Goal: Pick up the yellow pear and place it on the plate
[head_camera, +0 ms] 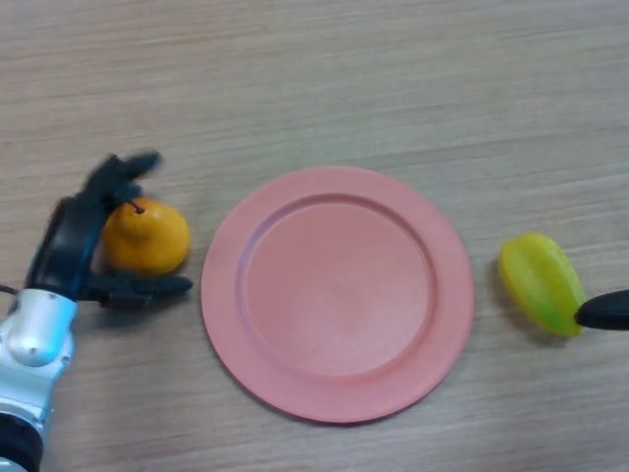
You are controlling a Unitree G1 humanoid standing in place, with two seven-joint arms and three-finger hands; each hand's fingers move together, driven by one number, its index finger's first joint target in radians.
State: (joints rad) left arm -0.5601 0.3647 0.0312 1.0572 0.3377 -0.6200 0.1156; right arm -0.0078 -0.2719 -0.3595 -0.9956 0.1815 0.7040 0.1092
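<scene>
The yellow pear (pixel 147 236) lies on the table left of the pink plate (pixel 339 393), a short gap from its rim. My left hand (pixel 71 241) is against the pear's left side. Its fingers (pixel 123 175) arch over the far side of the pear and its thumb (pixel 147 287) lies along the near side, so the pear sits inside the grasp and rests on the table. Only a black tip of my right hand (pixel 604 311) shows at the right edge.
A yellow-green star fruit (pixel 539 281) lies on the table right of the plate, below the raised tip of the right hand. The wooden table (pixel 324 88) stretches away behind the plate.
</scene>
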